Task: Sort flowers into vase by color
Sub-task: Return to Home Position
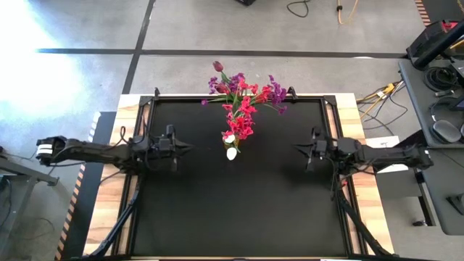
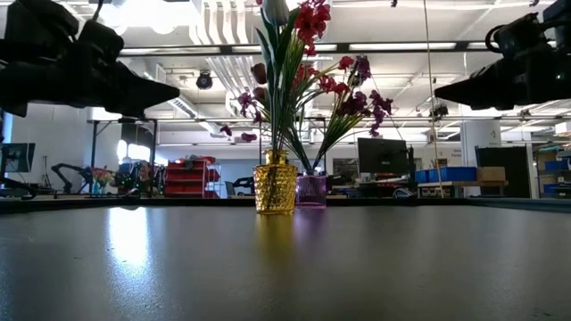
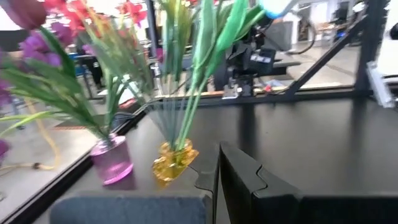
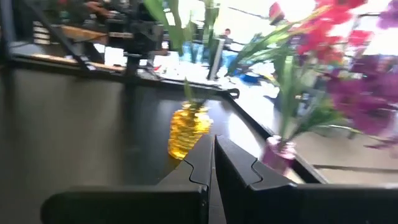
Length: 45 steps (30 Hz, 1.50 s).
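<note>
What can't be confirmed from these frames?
- High view: both vases are hidden under the flowers.
- Low view: stems cross above the yellow vase and purple vase; the white tulip is cut off by the top edge.
- Wrist views: blooms cut off by edges and leaves overlap stems, so stems per vase are uncountable.
- Left gripper and right gripper, shut, hover either side.

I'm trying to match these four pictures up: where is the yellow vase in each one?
High view: hidden under the red flowers at the black mat's far middle.
Low view: yellow vase dead centre.
Left wrist view: yellow vase just past the left gripper.
Right wrist view: yellow vase just past the right gripper.
Shared landmark: the purple vase beside it, in all but the high view.
</note>
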### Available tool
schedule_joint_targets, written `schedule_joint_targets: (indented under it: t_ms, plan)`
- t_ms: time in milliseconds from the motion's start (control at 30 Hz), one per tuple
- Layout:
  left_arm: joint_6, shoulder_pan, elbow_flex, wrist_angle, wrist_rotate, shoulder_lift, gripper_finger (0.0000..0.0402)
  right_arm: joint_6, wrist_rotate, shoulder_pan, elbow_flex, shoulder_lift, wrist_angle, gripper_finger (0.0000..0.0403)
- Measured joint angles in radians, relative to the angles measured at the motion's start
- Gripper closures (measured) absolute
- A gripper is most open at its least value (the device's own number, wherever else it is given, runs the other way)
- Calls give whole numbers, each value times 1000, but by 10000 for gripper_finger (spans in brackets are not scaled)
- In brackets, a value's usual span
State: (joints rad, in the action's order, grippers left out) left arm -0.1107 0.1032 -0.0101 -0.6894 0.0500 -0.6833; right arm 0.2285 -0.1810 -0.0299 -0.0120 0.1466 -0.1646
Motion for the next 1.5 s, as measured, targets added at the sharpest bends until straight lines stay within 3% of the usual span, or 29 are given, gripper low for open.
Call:
schedule_joint_targets:
  t_ms: [100,267,467,767,1133,1500]
  plan:
    - [-23,0,0,91,43,69,401,9,-27,-3,0,-53,39,391]
    - [-13,6,0,226,60,219,401,3,29,-26,0,-148,115,391]
    - [0,6,0,339,59,413,401,-32,129,-62,0,-140,144,391]
    - [26,6,1,621,69,687,401,-20,125,-63,1,-146,136,391]
    - [13,42,1,641,143,677,401,-4,-104,-63,1,-145,108,390]
    - [222,67,1,643,143,576,401,-27,-142,-63,1,-71,107,390]
